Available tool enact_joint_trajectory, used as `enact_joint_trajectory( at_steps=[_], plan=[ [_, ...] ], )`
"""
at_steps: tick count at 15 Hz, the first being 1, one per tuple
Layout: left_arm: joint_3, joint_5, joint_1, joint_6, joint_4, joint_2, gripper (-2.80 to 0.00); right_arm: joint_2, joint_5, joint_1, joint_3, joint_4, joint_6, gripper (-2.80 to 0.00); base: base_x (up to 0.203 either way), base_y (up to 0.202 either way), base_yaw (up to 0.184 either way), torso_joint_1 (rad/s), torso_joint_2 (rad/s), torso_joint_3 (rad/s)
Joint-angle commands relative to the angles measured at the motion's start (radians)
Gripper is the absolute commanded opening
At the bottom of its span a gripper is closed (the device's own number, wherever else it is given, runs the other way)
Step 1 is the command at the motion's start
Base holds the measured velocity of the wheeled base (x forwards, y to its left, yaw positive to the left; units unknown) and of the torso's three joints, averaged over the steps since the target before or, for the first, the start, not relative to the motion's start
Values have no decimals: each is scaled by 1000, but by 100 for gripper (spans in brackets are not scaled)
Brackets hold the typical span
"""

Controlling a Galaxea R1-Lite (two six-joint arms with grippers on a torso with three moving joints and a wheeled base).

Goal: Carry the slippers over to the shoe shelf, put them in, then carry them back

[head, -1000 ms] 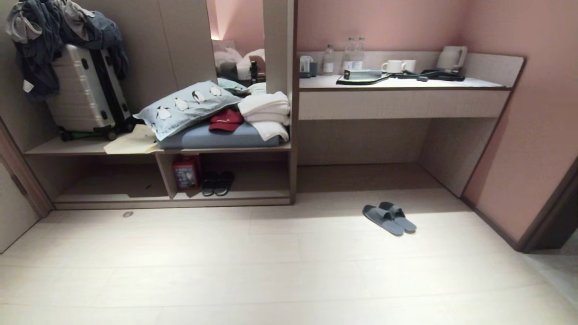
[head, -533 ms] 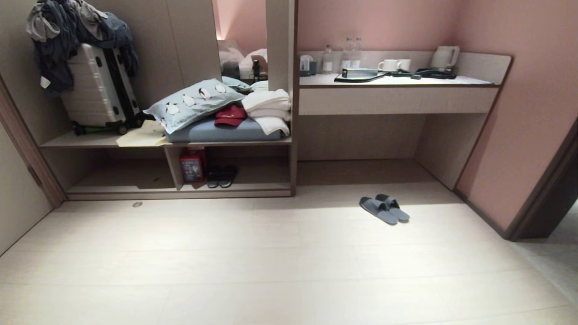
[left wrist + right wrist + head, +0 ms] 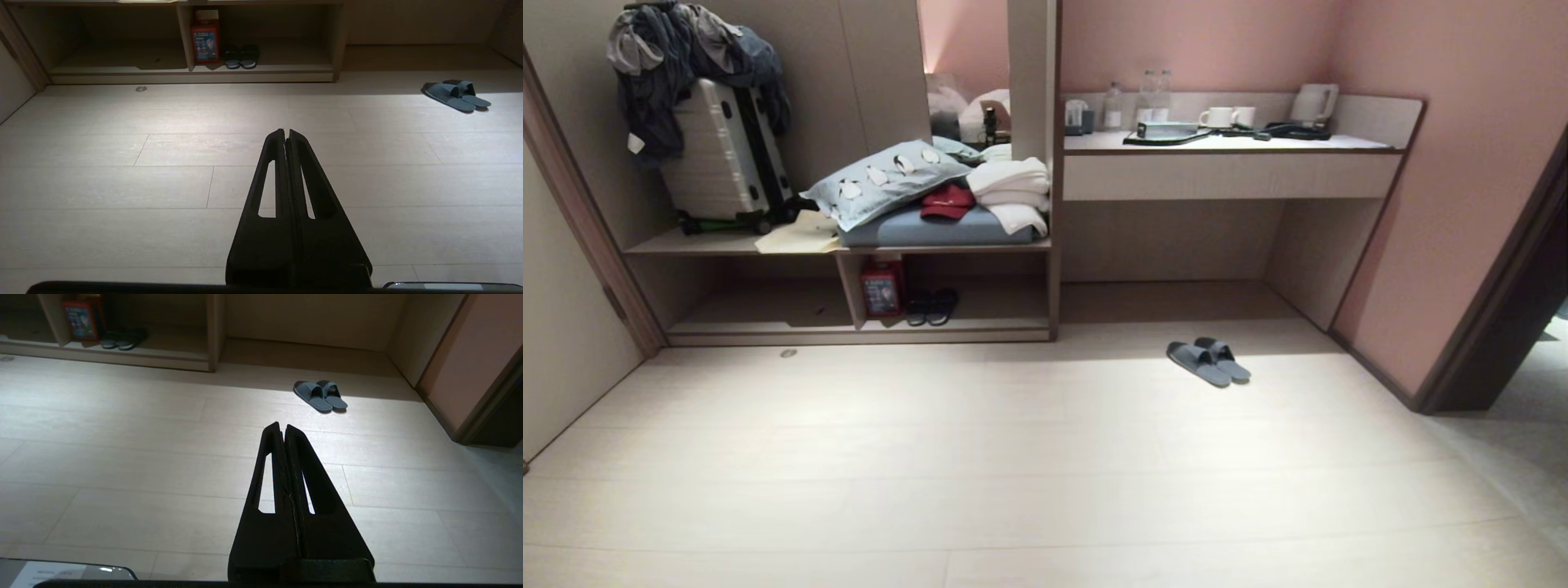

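Head view: slippers (image 3: 1209, 362) lie as a pair, touching side by side, on the floor (image 3: 1013, 474) in front of the recess under the counter (image 3: 1225, 145), well apart from me. Shelf (image 3: 858, 327) sits low to the left, split by one divider; the right bay already holds one dark pair (image 3: 932, 306) beside a red box (image 3: 882, 286), the left bay shows nothing in it that I can see. Neither arm appears here. Count: two grey-blue slippers, two dark ones, one suitcase (image 3: 727, 159), one pillow (image 3: 882, 184), one red cap (image 3: 947, 201), two mugs (image 3: 1227, 117), one kettle (image 3: 1313, 103), three bottles as far as I can make out. Left wrist view: my left gripper (image 3: 286, 131) hangs over bare floor, fingers pressed together, nothing held; slippers far off to one side. Right wrist view: right gripper (image 3: 282, 424) likewise closed and empty, slippers ahead and nearer to this arm. Judgement: the step is the approach. I should drive close and square to the pair first, part the fingers before lowering, and take both straps in one pinch, since thin soles flat on the floor give little edge to grab.
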Motion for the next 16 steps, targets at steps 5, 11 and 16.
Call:
enact_joint_trajectory(
  at_steps=[5, 11, 16],
  plan=[
    [2, 0, 0, 6, 0, 1, -280, -2, 1, 0, 2, 0, -1, -280, -189, 0, 2, 5, 3, 5],
    [2, 0, 0, 6, 0, 1, -280, -2, 1, 0, 2, -2, -1, -280, -16, 0, 0, -1, -1, 0],
    [2, 0, 0, 6, 0, 1, -280, -2, 1, 0, 2, 0, -1, -280, 0, 0, 0, 0, 0, 0]
  ],
)
